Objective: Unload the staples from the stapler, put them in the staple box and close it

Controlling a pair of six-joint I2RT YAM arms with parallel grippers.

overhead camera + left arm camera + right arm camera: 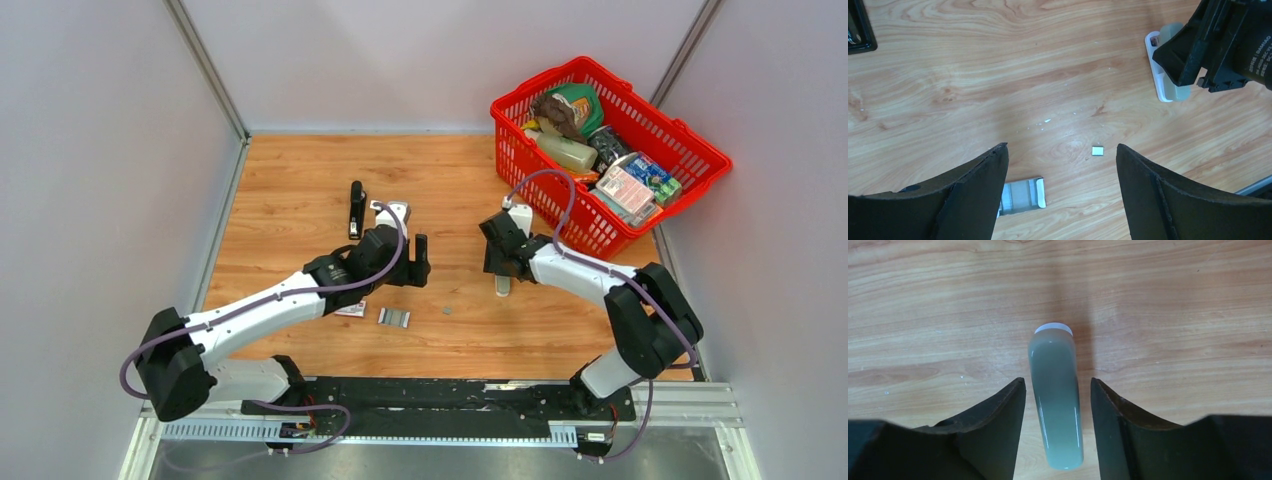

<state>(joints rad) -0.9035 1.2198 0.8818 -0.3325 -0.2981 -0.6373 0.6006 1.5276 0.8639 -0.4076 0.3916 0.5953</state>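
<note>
The black stapler lies on the wooden table, beyond my left gripper; only its corner shows in the left wrist view. A strip of staples lies near the table's front, and a small staple bit lies to its right. My left gripper hangs open above the table, with the strip by its left finger and the bit between the fingers. My right gripper straddles a pale grey oblong object, with a gap on each side.
A red basket full of packaged goods stands at the back right. A small red-and-white box lies left of the staple strip. The pale grey object lies mid-table under the right gripper.
</note>
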